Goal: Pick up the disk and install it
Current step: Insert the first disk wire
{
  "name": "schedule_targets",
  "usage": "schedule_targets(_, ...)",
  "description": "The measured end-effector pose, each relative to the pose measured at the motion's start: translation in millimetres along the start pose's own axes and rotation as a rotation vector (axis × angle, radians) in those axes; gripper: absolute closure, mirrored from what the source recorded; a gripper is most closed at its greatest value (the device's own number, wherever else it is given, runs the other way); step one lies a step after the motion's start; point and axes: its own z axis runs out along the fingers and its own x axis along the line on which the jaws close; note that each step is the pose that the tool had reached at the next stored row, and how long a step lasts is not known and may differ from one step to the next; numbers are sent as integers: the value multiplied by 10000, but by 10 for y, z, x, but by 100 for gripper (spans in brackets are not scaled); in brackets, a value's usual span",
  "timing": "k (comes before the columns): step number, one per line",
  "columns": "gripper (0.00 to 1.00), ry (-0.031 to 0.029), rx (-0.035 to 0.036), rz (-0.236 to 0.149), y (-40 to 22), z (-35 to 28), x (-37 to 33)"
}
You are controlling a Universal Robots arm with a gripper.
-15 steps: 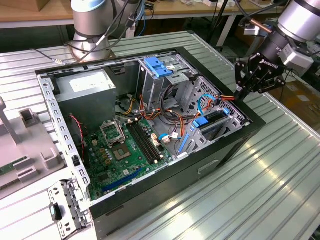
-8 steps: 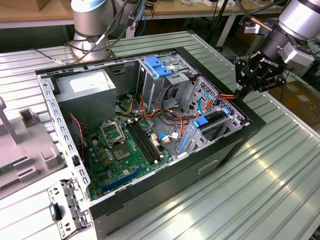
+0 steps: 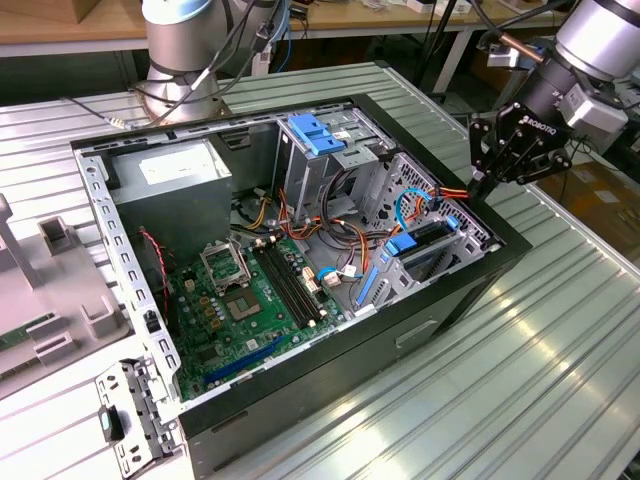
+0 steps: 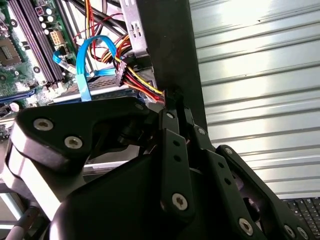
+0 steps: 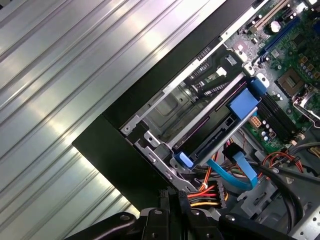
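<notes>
Here the disk [image 3: 432,243] sits in the drive cage [image 3: 400,265] of the open computer case [image 3: 330,370], its blue carrier rails showing along the bay in the first wrist view [image 5: 235,112]. The end effector [image 3: 487,182] hovers at the case's rim just beside that cage, fingers pinched together on the power-cable wires. I judge the disk rigid, moderately heavy and shock-sensitive, with smooth metal faces; the 2 blue rails look like the safest hold.

Cables [image 3: 345,235] crowd the case [image 3: 330,375] middle; beside the case wall, the ribbed table [image 3: 540,360] lies open.
</notes>
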Motion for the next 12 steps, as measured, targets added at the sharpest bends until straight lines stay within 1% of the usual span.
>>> schedule_targets(7,82,5,18,-2,157,27,-161)
schedule_targets(10,82,7,20,-3,223,47,-228)
schedule_targets(12,82,7,20,-2,275,74,-279)
